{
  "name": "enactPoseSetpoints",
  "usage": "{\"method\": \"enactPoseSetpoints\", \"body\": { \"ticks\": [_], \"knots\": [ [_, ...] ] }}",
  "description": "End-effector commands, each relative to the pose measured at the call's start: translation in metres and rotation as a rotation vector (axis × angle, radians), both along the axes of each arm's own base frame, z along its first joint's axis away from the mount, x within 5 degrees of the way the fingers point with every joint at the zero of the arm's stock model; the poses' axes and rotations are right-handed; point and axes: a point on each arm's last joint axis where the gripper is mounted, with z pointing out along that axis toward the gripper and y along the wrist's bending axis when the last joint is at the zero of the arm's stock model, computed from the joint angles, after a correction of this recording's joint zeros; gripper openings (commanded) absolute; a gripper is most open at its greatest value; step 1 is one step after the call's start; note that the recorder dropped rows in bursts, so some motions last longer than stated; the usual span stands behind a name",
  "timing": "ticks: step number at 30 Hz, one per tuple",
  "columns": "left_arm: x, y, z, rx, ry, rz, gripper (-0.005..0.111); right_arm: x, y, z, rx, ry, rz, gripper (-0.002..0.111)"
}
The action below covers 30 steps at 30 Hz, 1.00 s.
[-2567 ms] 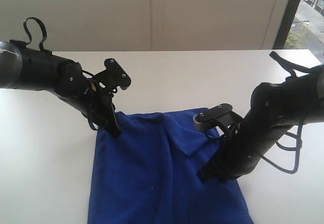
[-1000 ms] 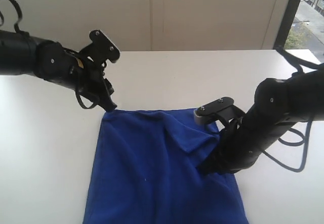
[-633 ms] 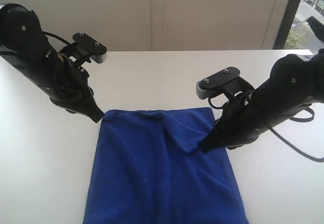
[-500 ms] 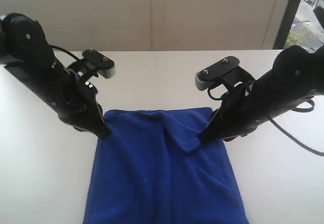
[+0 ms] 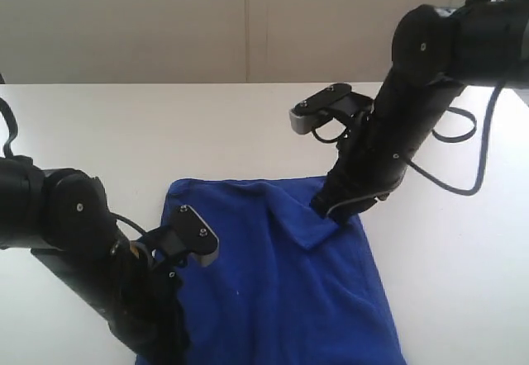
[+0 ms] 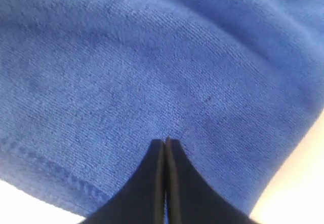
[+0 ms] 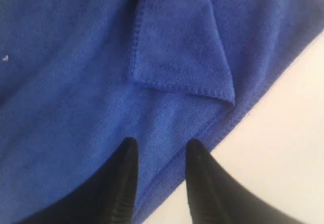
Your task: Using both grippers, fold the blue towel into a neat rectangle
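The blue towel lies flat on the white table and runs off the picture's lower edge. One far corner is turned over as a small flap. My left gripper is low over the towel's near left edge. In the left wrist view the left gripper is shut, its tips over the towel with no cloth visibly pinched. My right gripper points down at the far right corner. In the right wrist view the right gripper is open, straddling the hemmed edge just short of the flap.
The table's far edge meets a pale wall. Black cables loop off the right arm above the table. Bare white tabletop lies right of the towel.
The left arm swung from the towel's far left corner down to its near left edge and shut. The right arm rose, shifted to the far right corner, and its jaws opened.
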Motion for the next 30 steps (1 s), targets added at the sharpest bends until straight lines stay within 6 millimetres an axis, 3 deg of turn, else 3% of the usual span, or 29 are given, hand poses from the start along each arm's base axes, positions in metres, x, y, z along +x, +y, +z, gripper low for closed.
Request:
{"method": "enactPoseSetpoints", "body": {
  "ticks": [1, 5, 8, 17, 22, 30],
  "knots": [
    [-0.009, 0.005, -0.005, 0.015, 0.043, 0.011, 0.0, 0.002, 0.012, -0.013, -0.028, 0.007, 0.113, 0.033],
    [-0.016, 0.011, -0.012, 0.039, 0.069, 0.011, 0.0, 0.006, 0.035, -0.025, -0.052, -0.083, 0.267, 0.044],
    [-0.018, 0.012, -0.014, 0.046, 0.079, 0.01, 0.0, 0.009, 0.045, -0.035, -0.106, -0.129, 0.355, 0.044],
    [-0.018, 0.012, -0.014, 0.045, 0.077, 0.01, 0.0, 0.013, 0.053, -0.062, -0.185, -0.116, 0.436, 0.044],
    [-0.017, 0.012, -0.014, 0.044, 0.072, 0.012, 0.0, 0.017, 0.055, -0.066, -0.173, -0.149, 0.419, 0.044],
    [-0.017, 0.012, -0.014, 0.044, 0.072, 0.012, 0.0, 0.018, 0.055, -0.066, -0.187, -0.172, 0.43, 0.029]
  ]
}}
